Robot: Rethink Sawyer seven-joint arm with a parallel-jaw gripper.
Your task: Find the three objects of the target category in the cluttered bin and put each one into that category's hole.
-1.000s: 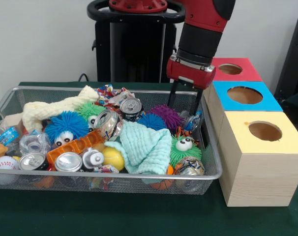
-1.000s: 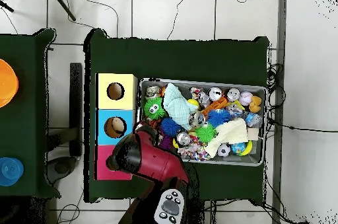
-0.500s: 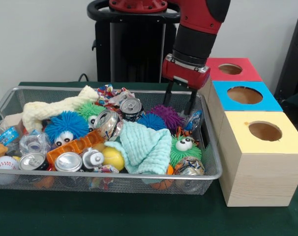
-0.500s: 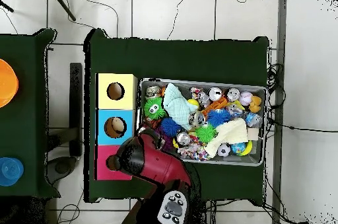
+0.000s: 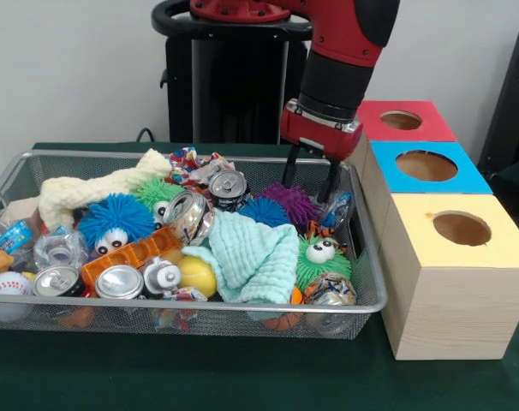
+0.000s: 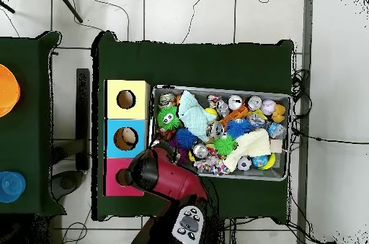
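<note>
Here green-clothed table, white wall behind; tool spread open, empty, over bin.

Robotics lab or test room. Red and black arm on a black pedestal at a table with dark green cloth. Staged rig on it: wire mesh bin of mixed toys and cans, wooden sorting boxes with yellow, blue, red tops at 3 o'clock. Overhead: white tiled floor with loose cables trailing at 12 and 3 o'clock, second green table at 9 o'clock. Plain white wall behind.
</note>
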